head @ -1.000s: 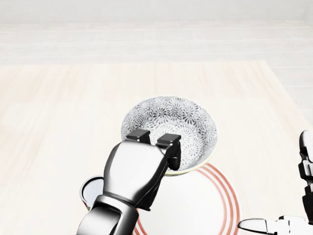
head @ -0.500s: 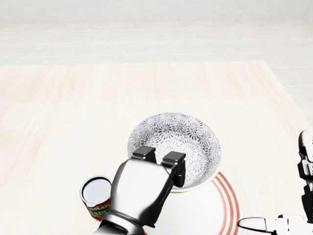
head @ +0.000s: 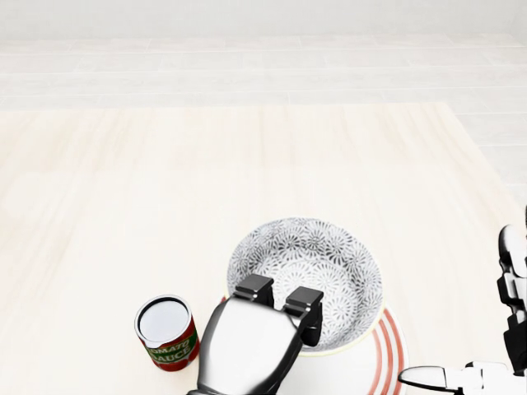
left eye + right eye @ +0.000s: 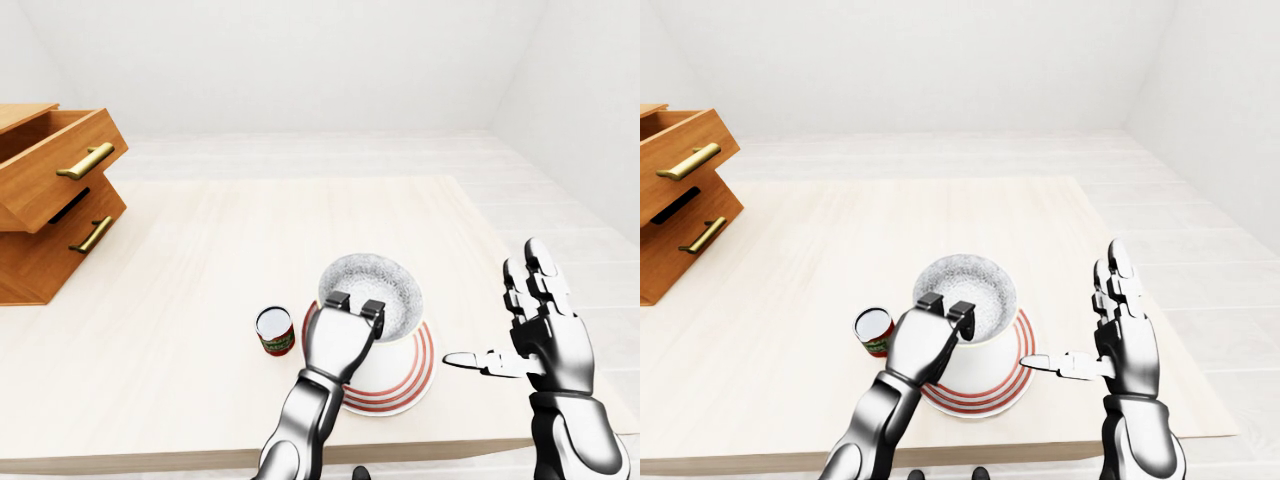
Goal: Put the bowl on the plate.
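At the bottom edge of the head view, the left hand (image 3: 247,346) rises from 6 o'clock. It is clenched on the near rim of the bowl (image 3: 317,263): two dark fingertips (image 3: 306,306) hook over the rim into the bowl. The thumb is hidden.

The bowl is upright, with a grey floral pattern inside. It sits over the plate (image 4: 408,378), a white plate with red rings that show at 4 o'clock of the bowl. Whether the bowl's base touches the plate cannot be told.

A can (image 3: 167,333) with a red label stands upright on the table at 9 o'clock of the plate, just beside it and apart from the hand.

The right hand (image 4: 545,335) hangs at 3 o'clock of the plate, well clear of it. It is released, with the fingers extended upward, the thumb pointing toward the plate, and nothing held.

The table (image 4: 200,260) is pale, light-grained wood. Its near edge runs along the bottom of the left-eye view.

At 10 o'clock of the bowl, on the table's left side, stands a wooden drawer unit (image 4: 45,225) with brass handles. Its upper drawer is pulled out.

Beyond the table lies a floor (image 4: 560,235) of whitish planks. Plain white walls (image 4: 300,70) close the room at 12 o'clock.
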Controlling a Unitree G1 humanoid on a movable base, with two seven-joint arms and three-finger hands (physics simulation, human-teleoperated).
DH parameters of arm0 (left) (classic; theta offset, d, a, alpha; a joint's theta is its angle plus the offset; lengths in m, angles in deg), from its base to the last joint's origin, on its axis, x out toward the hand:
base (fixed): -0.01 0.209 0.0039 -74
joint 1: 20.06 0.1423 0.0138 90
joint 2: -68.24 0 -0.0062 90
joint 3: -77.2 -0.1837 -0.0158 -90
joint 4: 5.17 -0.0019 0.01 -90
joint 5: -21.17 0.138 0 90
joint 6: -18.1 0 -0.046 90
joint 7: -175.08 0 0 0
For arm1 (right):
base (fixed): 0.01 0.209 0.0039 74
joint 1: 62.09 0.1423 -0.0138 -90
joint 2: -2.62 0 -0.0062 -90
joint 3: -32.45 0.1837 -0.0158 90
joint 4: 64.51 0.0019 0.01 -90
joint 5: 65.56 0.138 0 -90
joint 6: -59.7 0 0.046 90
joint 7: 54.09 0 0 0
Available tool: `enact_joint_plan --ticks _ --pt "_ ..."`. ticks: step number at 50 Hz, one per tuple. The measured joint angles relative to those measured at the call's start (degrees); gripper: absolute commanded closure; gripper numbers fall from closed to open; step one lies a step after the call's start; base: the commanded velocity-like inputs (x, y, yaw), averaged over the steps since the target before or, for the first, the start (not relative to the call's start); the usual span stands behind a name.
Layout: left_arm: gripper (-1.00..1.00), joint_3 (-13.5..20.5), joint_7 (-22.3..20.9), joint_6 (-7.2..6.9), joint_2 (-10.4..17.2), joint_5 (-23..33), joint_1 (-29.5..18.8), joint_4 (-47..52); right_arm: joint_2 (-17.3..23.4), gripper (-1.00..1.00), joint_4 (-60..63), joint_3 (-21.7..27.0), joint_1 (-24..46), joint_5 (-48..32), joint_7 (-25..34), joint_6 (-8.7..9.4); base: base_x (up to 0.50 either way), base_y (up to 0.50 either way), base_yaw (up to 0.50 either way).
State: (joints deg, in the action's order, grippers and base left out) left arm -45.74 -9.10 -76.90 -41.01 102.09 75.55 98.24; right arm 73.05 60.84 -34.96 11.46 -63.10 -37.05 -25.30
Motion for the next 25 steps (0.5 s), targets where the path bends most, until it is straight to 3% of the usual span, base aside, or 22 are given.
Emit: enact_joint_plan --ticks 25 --pt "1.0 -0.48 2.96 0.0 1.11 -1.18 0.89 -2.53 0.08 -1.0 0.0 -0.54 -0.16 -0.34 -0.27 0.0 0.0 0.0 0.0"
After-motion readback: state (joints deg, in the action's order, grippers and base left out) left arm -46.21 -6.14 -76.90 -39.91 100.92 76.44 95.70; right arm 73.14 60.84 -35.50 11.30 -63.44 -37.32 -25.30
